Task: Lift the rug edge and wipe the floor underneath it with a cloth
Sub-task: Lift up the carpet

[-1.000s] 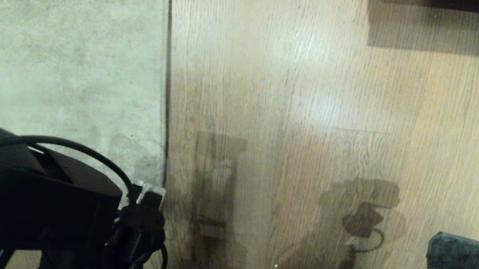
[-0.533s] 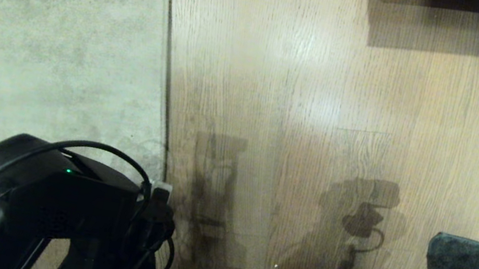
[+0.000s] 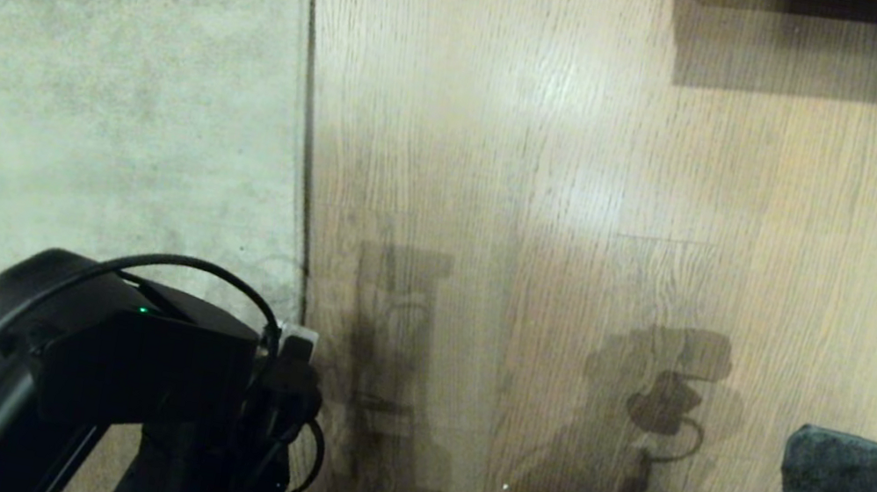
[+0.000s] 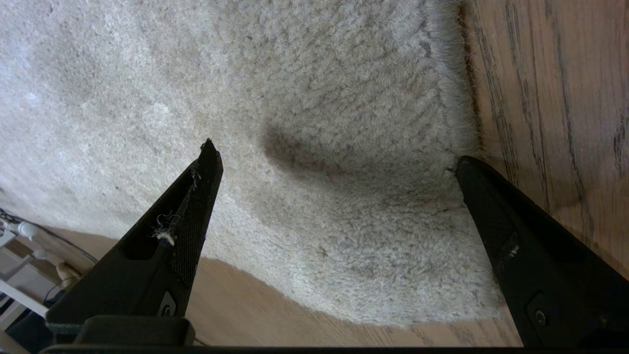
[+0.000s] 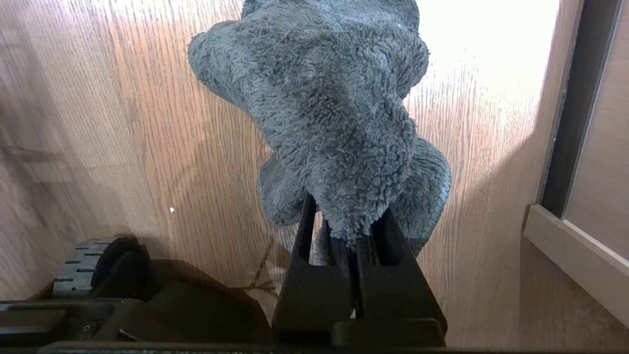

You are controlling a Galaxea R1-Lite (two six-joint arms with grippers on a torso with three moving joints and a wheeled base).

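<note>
Left gripper spread wide over the rug's near corner

One finger hangs above the pile, the other at the trimmed edge beside the floor (rug lying flat); the right gripper pinches the cloth above bare boards.

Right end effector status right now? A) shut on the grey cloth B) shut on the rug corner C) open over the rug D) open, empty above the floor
A: in the right wrist view the right end effector is clamped on the cloth, which hangs bunched above the floor.
</note>
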